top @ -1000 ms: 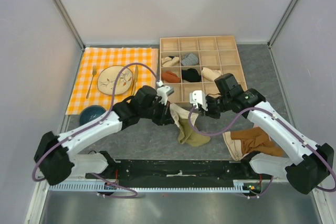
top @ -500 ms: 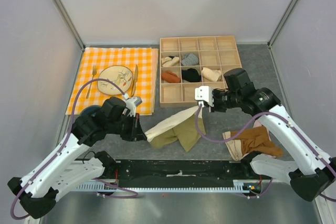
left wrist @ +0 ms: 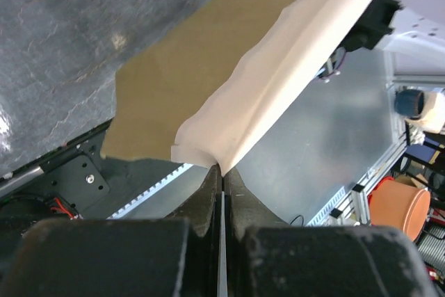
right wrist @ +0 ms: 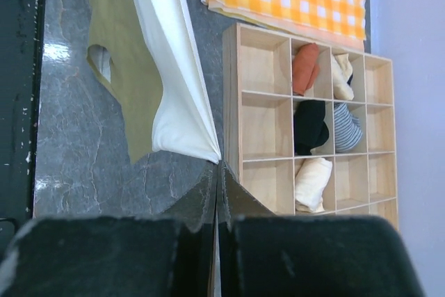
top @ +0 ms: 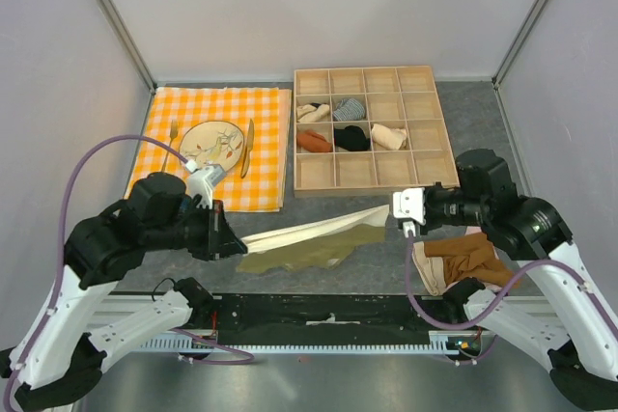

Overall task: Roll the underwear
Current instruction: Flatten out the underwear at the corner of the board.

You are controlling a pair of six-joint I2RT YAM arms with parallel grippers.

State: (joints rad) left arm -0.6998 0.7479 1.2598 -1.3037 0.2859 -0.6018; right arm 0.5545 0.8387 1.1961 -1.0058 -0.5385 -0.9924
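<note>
From above, the underwear point(top: 299, 246) hangs stretched between my two claws in front of the wooden box point(top: 295, 156). Its cream waistband is pulled into a taut line, and the olive body sags below it, clear of the bench point(top: 386, 272). My left claw point(top: 230, 242) pinches one end of the band, out past the box's front left corner. My right claw point(top: 396, 213) pinches the other end, just in front of the box's front wall. I judge this to be the spreading step, because the garment must lie flat before any rolling starts. Next I would lower both ends together, with the band kept tight, and lay it smooth in front of the box.

In my left wrist view, that claw point(left wrist: 221, 172) is clenched on the band's corner. The band runs away from me as a creased pale strip, with olive cloth beside it.

In my right wrist view, that claw point(right wrist: 217, 168) is clamped on the opposite corner, close to the box. The olive cloth drapes limp and lightly wrinkled, and one leg opening shows.
</note>
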